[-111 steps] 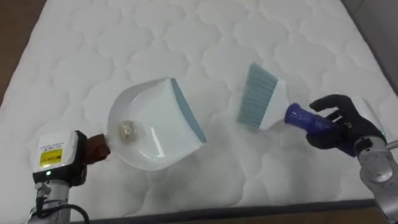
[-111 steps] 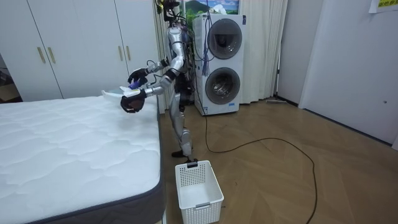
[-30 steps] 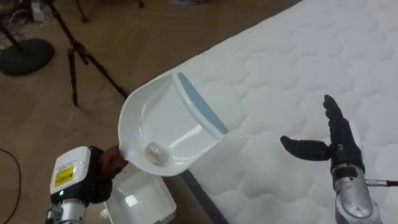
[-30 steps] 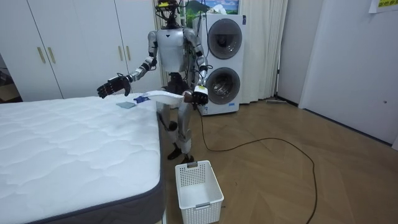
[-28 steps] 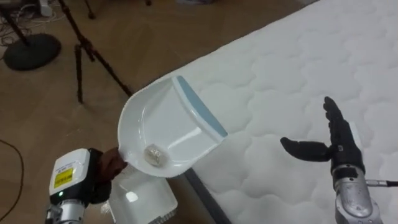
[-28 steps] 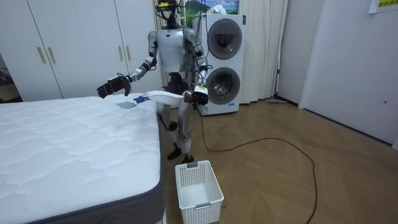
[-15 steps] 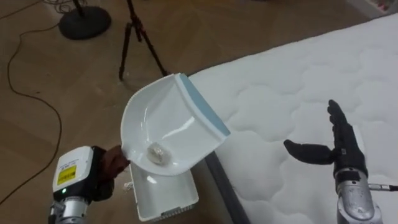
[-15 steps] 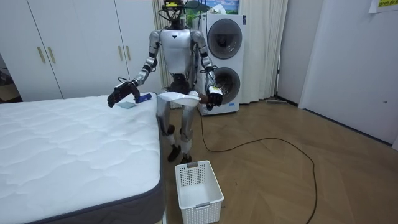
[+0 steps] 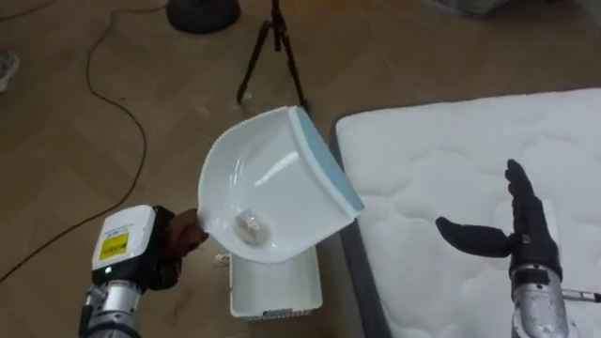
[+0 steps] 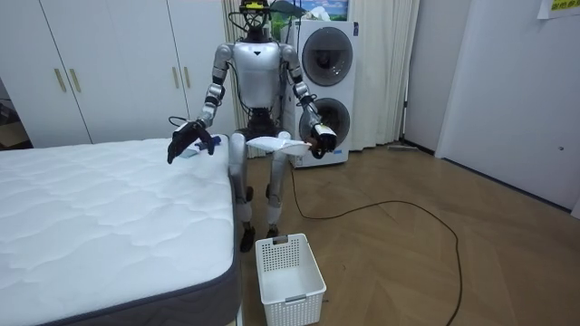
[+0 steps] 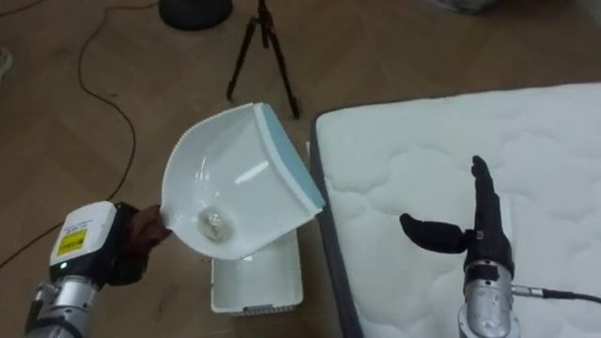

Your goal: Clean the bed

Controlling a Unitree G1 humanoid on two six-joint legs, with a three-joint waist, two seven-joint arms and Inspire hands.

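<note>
My left hand (image 9: 177, 242) is shut on the brown handle of a white dustpan (image 9: 277, 178) with a blue lip. A small pale crumpled ball (image 9: 251, 223) lies in the pan's bowl. The pan hangs level, off the bed's corner and above a white basket (image 9: 278, 289) on the floor. Over the white quilted mattress (image 9: 441, 160) my right hand (image 9: 515, 233) hovers open, holding nothing. In the room view I stand at the bed's (image 10: 109, 217) far corner, dustpan (image 10: 275, 143) out in front, and the blue-handled brush (image 10: 206, 145) lies on the mattress by my right hand (image 10: 184, 138).
A tripod (image 9: 272, 47) and a round stand base (image 9: 202, 11) stand on the wooden floor beyond the pan, with a cable (image 9: 117, 103) across it. Stacked washing machines (image 10: 322, 91) are behind me. The basket (image 10: 288, 270) sits at the bed's foot.
The brush has left my right hand, which is open now. I have turned left from the bed, so the dustpan has swung off the mattress to above the basket.
</note>
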